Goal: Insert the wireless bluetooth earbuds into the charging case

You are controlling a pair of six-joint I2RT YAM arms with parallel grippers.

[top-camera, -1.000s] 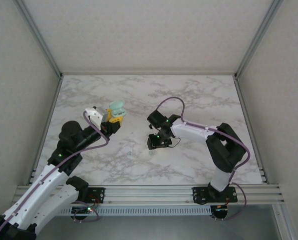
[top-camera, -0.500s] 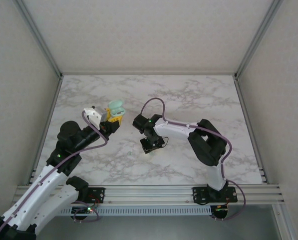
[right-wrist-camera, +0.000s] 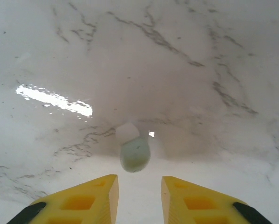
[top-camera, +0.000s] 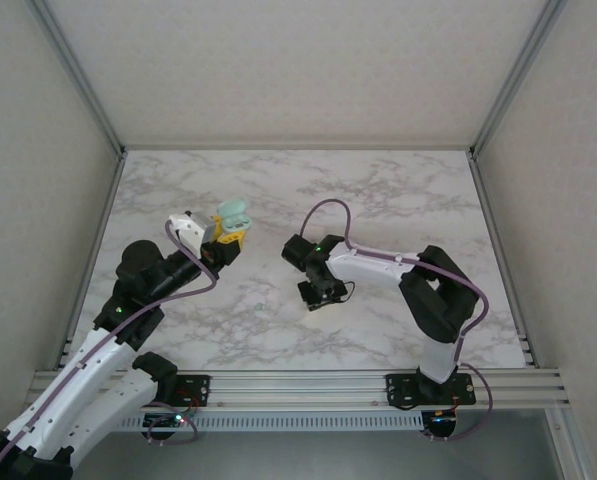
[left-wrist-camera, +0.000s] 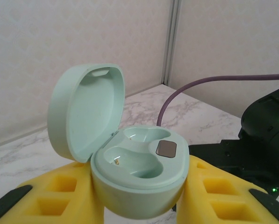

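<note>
Low over the worktop (right-wrist-camera: 186, 60), the empty, parted right claw (right-wrist-camera: 139, 198) faces 1 mint earbud (right-wrist-camera: 135, 155) — pick-up step, advance and pinch next — left claw (left-wrist-camera: 139, 207) gripping the open charging case (left-wrist-camera: 130, 172).

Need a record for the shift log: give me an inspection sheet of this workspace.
Surface: marble-pattern table, with a glare patch near the right gripper.
Job's things: mint charging case, lid open, both wells empty; mint earbud lying on the table.
Clutter: nothing seen.
Grippers: left gripper shut on the case, held raised; right gripper open, earbud just beyond its fingertips.
Cables: purple cable looped along each arm.
Surroundings: white walls, aluminium frame posts.
</note>
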